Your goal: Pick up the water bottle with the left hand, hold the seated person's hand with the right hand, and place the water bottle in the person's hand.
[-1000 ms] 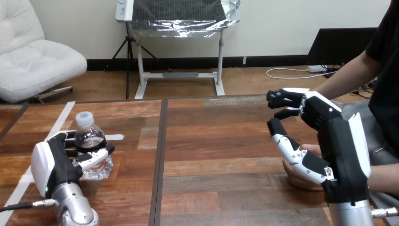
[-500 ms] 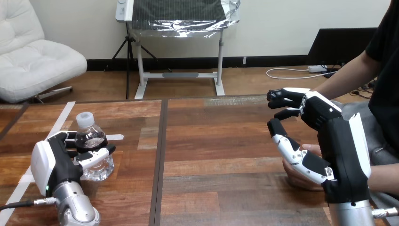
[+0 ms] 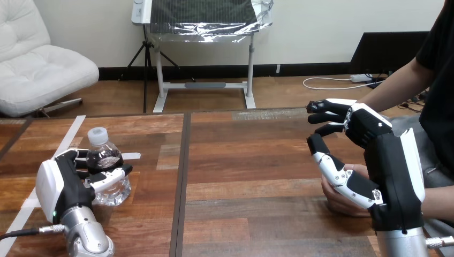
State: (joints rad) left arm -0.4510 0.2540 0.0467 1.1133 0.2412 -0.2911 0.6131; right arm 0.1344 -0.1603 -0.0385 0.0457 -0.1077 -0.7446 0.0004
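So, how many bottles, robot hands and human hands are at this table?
water bottle: 1
robot hands, left hand and right hand: 2
person's hand: 1
Total: 4

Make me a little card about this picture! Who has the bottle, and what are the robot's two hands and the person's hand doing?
water bottle: upright, cap on, at the left of the table
left hand: fingers and thumb curled round the water bottle
right hand: open, raised at the table's right, holding nothing
person's hand: low, just under the right hand's thumb, not gripped
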